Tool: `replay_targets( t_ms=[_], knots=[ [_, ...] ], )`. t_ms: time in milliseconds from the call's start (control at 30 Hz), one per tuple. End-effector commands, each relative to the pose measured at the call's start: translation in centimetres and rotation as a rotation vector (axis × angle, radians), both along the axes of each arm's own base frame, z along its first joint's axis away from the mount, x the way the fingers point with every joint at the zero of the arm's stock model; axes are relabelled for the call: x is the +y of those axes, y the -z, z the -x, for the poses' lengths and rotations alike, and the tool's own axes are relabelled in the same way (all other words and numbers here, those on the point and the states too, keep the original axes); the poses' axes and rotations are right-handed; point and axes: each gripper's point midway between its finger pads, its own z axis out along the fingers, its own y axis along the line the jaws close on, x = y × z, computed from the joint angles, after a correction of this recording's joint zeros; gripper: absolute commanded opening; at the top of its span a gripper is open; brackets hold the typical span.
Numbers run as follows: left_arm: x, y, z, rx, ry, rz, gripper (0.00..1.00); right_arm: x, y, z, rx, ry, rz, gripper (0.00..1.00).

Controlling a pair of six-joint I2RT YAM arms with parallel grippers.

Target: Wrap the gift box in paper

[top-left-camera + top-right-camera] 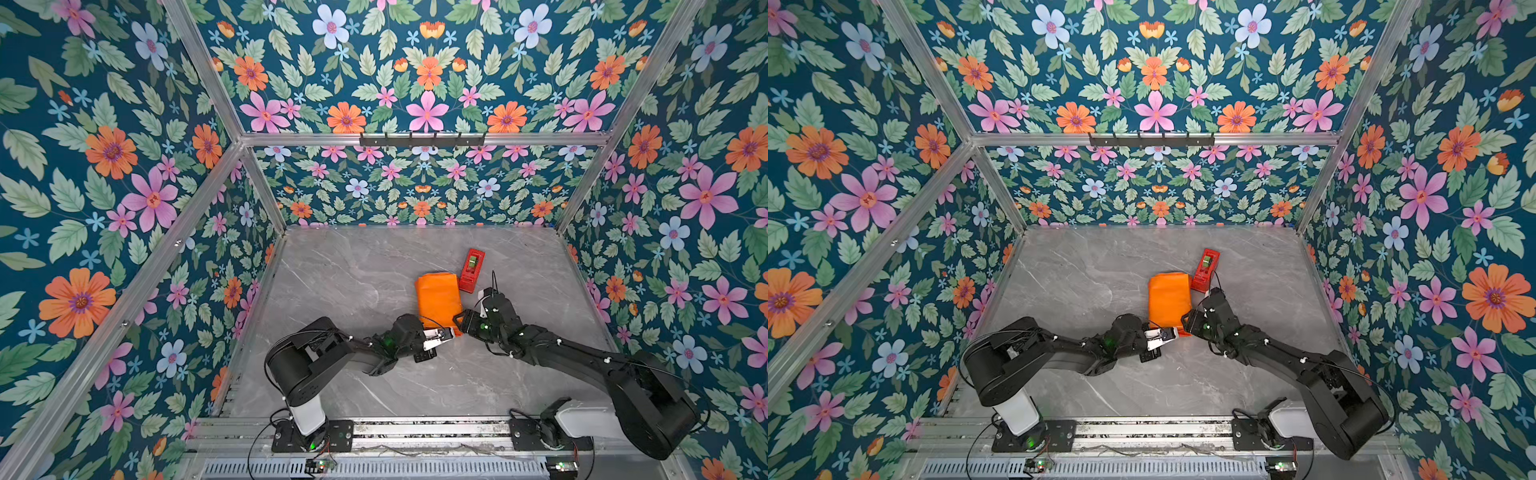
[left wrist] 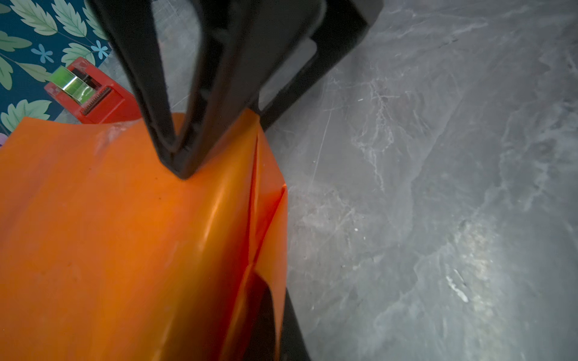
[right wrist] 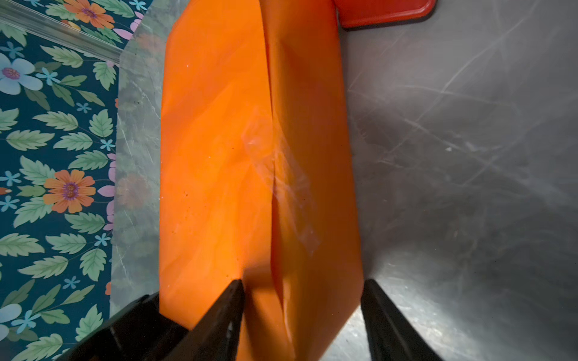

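One paper (image 1: 438, 299) parcel, orange, folded shut with its contents hidden, lies mid-table (image 1: 353, 270). Its long axis runs near-to-far and one clear tape strip (image 3: 281, 184) crosses the lengthwise seam. One red tape dispenser (image 1: 471, 270), holding one roll (image 2: 73, 84), sits just beside the parcel's far right corner. Left gripper (image 2: 183, 165): jaws together, tip on the parcel. Right gripper (image 3: 300, 297): jaws apart, one finger over the parcel, the other beside its edge.

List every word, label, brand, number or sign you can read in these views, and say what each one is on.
No readable text in any view.
Red tape dispenser: a faint mark on its body, too blurred to read.
Orange paper: plain, no print; only a strip of clear tape across its seam.
Wallpaper: flowers and leaves only, no lettering.
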Motion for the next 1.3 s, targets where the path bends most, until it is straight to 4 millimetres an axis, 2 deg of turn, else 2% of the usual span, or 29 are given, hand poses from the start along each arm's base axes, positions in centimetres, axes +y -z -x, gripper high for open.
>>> replay_targets(
  t_ms=[0, 167, 467, 733, 1033, 1267],
  knots=[
    [-0.9, -1.7, -0.6, -0.002, -0.016, 0.059, 0.0, -1.1, 2.3, 1.5, 0.059, -0.01, 0.065, 0.59],
    [-1.5, -2.2, -1.2, 0.003, -0.026, 0.057, 0.0, -1.5, 3.4, 2.4, 0.091, -0.018, 0.081, 0.58],
    [-1.3, -2.8, -1.8, -0.013, -0.065, 0.07, 0.0, -1.9, 3.2, 2.7, 0.079, -0.038, 0.112, 0.58],
    [-1.3, -2.6, -2.2, 0.023, -0.108, 0.079, 0.0, -1.3, 2.6, 2.7, 0.056, -0.105, 0.126, 0.57],
    [-1.0, -2.6, -0.2, 0.054, -0.074, 0.068, 0.0, -0.1, 2.0, 2.9, 0.061, -0.192, 0.122, 0.56],
    [-0.3, -2.7, 1.3, 0.084, -0.09, 0.076, 0.0, 1.6, 1.7, 3.2, 0.071, -0.289, 0.078, 0.55]
  ],
)
